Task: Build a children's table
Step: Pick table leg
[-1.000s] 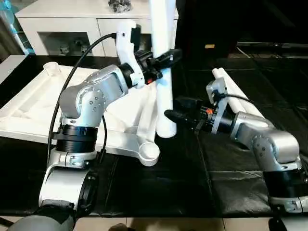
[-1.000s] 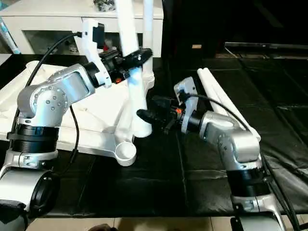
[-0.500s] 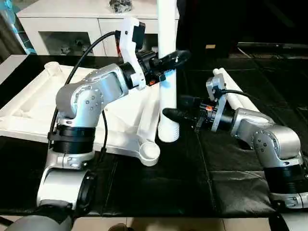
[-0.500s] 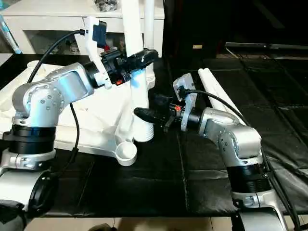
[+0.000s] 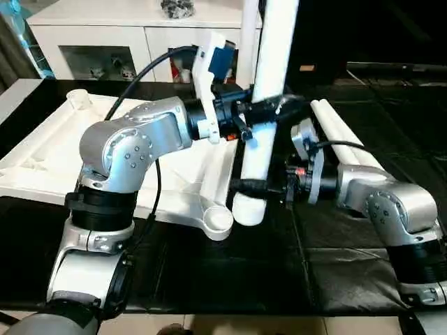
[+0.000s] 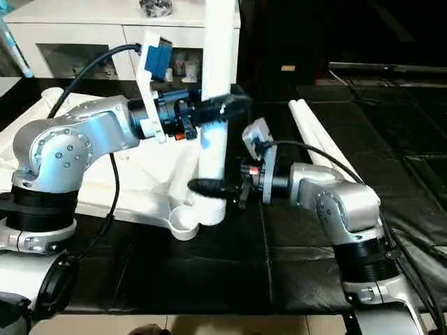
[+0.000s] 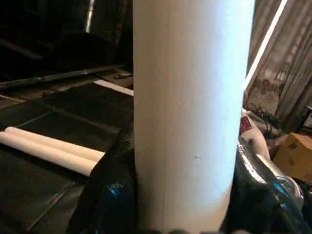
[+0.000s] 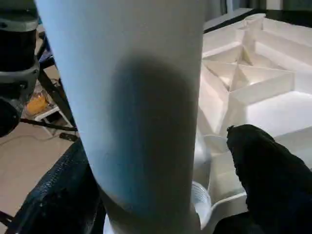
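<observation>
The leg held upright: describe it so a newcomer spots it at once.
Find the white tabletop lying underside-up on the black mat. At its near corner socket a white tube leg rises, left gripper around it. Unlike two legs lying flat, it stands.

The top (image 5: pixel 42 157) lies underside up on the desk (image 5: pixel 230 279), at left. A leg (image 5: pixel 262 118) stands nearly upright just right of its near corner socket (image 5: pixel 215 222). Two more legs (image 5: pixel 342 143) lie side by side at right. A cabinet (image 5: pixel 105 35) stands behind.
</observation>
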